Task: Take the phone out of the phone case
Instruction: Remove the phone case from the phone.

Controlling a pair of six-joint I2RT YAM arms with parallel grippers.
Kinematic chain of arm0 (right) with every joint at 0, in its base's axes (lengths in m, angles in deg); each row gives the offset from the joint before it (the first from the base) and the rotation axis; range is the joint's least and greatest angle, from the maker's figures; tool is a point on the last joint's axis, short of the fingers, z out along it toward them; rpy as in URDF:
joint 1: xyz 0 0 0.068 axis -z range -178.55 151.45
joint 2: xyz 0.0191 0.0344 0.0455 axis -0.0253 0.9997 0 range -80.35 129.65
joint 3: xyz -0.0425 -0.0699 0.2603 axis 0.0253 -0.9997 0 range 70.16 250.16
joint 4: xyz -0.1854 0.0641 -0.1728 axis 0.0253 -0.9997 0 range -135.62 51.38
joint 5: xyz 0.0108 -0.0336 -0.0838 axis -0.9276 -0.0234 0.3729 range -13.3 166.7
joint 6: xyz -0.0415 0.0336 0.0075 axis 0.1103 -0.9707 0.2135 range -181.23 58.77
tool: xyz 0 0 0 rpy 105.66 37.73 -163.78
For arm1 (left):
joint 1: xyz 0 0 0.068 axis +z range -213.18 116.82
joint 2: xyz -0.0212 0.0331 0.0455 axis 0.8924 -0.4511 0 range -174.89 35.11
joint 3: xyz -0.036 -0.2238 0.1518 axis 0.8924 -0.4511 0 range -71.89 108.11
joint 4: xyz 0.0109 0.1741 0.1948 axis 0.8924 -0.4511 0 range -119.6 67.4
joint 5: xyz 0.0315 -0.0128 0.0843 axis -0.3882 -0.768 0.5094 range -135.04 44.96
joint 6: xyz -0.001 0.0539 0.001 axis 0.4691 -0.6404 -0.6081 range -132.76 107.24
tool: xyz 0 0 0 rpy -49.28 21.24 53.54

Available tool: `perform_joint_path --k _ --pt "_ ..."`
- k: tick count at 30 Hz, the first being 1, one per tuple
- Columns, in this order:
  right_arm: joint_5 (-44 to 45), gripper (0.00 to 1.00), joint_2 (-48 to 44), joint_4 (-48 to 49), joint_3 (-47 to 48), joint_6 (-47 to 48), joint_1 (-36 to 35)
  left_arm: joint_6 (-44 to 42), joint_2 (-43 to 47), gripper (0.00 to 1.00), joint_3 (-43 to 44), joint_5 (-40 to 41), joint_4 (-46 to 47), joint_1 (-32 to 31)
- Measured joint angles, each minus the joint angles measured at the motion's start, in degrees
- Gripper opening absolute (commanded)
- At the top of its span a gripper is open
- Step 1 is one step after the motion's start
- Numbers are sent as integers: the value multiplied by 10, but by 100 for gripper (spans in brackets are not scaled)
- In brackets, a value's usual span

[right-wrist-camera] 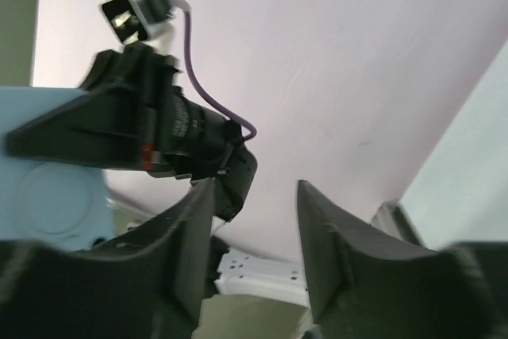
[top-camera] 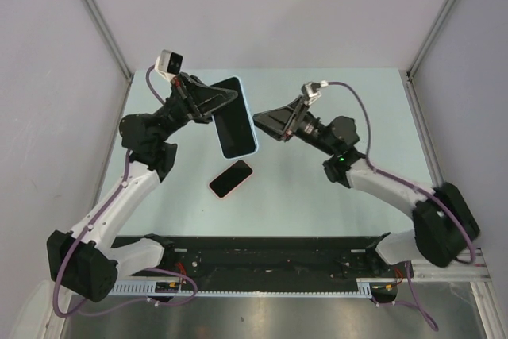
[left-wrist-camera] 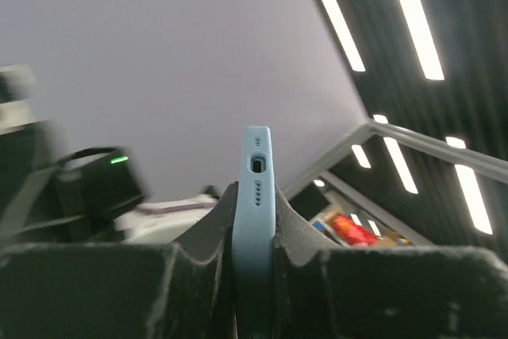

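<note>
A light blue phone case (top-camera: pixel 236 119), dark on the face I see from above, hangs tilted over the table. My left gripper (top-camera: pixel 228 99) is shut on its upper left edge. In the left wrist view the case's edge (left-wrist-camera: pixel 255 196) with its port holes stands clamped between the pads. The phone (top-camera: pixel 230 179), black with a pink rim, lies flat on the table below the case. My right gripper (top-camera: pixel 257 121) is open just right of the case, nothing between its fingers (right-wrist-camera: pixel 321 228). In the right wrist view the back of the case (right-wrist-camera: pixel 48 196) shows at the left.
The pale green table (top-camera: pixel 341 101) is bounded by white walls with metal corner posts (top-camera: pixel 95 13). A black rail (top-camera: pixel 262 256) with both arm bases runs along the near edge. The left arm's wrist camera (top-camera: pixel 168 61) rises above the case.
</note>
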Motion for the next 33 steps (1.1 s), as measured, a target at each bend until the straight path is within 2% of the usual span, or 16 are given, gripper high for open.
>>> perform_joint_path --k 1,2,5,8,12,16,20,23,29,30,32,33 --pt "6 67 -40 -62 -1 37 7 -20 2 0 0 -8 -29 1" --pt "10 70 -79 -108 -1 66 17 -45 6 0 0 -12 -66 2" --pt "7 77 -172 -194 0 129 50 -113 18 0 0 -20 -168 5" --pt "-15 78 -229 -243 0 174 83 -158 21 0 0 -25 -237 11" --pt "-42 79 -248 -304 0 225 65 -189 12 0 0 -28 -278 13" --pt "-45 91 -251 -349 0 262 30 -200 -1 0 0 -28 -292 14" --pt "-52 93 -248 -344 0 275 12 -208 -6 0 0 -28 -299 14" --pt "-58 86 -238 -322 0 275 0 -217 -6 0 1 -27 -309 14" --pt "-58 56 -202 -292 0 268 -29 -237 -8 0 4 -22 -338 14" --pt "-57 42 -195 -289 0 264 -33 -239 -9 0 5 -22 -340 14" --pt "-53 27 -182 -279 0 261 -38 -240 -10 0 8 -22 -342 14" --pt "-53 12 -176 -272 0 255 -41 -248 -10 0 9 -22 -343 14"
